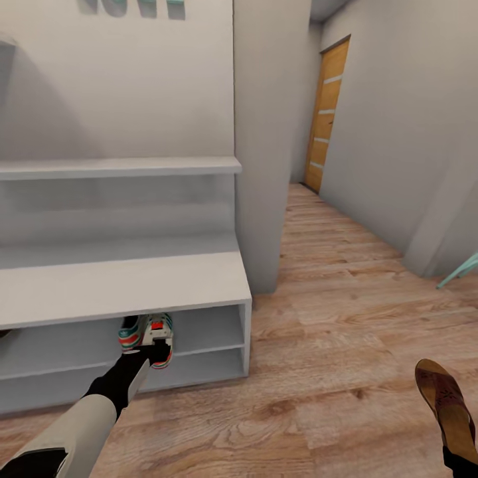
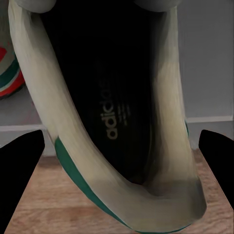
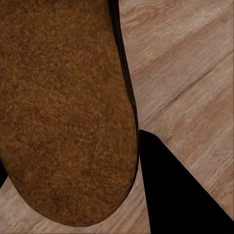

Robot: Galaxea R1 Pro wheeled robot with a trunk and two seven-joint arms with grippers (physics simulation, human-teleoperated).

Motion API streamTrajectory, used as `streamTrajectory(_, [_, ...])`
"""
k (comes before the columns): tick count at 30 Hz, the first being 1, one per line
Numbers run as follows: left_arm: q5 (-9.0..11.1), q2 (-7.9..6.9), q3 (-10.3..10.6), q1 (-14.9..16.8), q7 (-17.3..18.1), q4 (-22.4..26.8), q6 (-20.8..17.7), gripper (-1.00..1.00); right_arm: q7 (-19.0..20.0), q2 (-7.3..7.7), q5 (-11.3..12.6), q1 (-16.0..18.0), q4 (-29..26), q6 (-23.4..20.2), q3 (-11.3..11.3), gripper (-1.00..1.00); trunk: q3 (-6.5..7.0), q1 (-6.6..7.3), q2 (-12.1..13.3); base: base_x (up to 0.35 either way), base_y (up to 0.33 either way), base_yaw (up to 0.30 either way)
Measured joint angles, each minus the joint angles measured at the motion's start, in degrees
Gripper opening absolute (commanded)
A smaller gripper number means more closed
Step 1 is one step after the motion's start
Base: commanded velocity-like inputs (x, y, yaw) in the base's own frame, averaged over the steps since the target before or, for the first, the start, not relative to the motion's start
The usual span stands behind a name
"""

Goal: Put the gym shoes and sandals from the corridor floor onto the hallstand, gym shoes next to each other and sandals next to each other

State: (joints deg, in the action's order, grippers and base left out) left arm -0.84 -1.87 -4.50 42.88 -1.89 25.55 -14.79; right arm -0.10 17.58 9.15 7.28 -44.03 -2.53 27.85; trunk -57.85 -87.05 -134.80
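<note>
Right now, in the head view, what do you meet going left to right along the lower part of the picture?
Left arm → gym shoes at the hallstand's lower shelf → bare corridor floor → sandal by the right edge.

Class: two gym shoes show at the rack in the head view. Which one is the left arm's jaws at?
The gym shoe nearer the camera, at the left gripper: its dark insole shows in the left wrist view. The other gym shoe sits beside it on the hallstand, deeper in.
</note>
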Motion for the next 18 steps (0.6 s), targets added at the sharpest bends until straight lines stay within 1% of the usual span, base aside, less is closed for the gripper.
streamTrajectory(4, [0.0,0.00,0.0,0.0,0.0,0.0,0.0,-1.00,0.0,0.00,0.0,0.0,0.0,0.0,0.0,-1.00,0.00,-0.01,0.0,0.208,0.000,0.000])
streamTrajectory(11, [0.0,0.00,0.1,0.0,0.1,0.0,0.1,-1.00,0.0,0.00,0.0,0.0,0.0,0.0,0.0,-1.00,0.00,-0.03,0.0,0.021,0.000,0.000])
streamTrajectory(16, [0.0,0.00,0.1,0.0,0.1,0.0,0.0,-1.00,0.0,-0.07,0.0,0.0,0.0,0.0,0.0,-1.00,-1.03,-1.12,-2.0,0.000,0.000,0.000])
streamTrajectory(18, [0.0,0.00,0.1,0.0,0.1,0.0,0.0,-1.00,0.0,-0.08,0.0,0.0,0.0,0.0,-0.1,-1.00,-1.16,-1.13,-2.0,0.000,0.000,0.000])
